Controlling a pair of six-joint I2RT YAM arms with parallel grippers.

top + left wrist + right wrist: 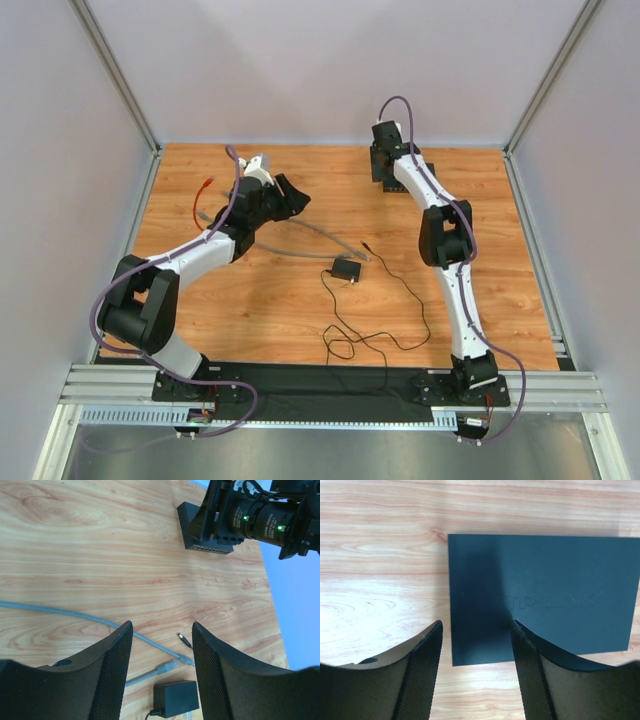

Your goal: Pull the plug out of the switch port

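Wood counter [250,300] from above: spotting the switch [378,172] back right, beneath released right jaws. Through left wrist: noting released left jaws, switch port [212,548] row looking vacant, grey plug [186,660] lying loose. Through right wrist: hovering over the switch top. Judging extraction done.

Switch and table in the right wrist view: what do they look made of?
Switch: matte black casing, plastic or painted metal, I cannot tell which; a logo is embossed in its flat top. Table: pale wood grain, smooth with a soft sheen, so probably laminate or varnished board.
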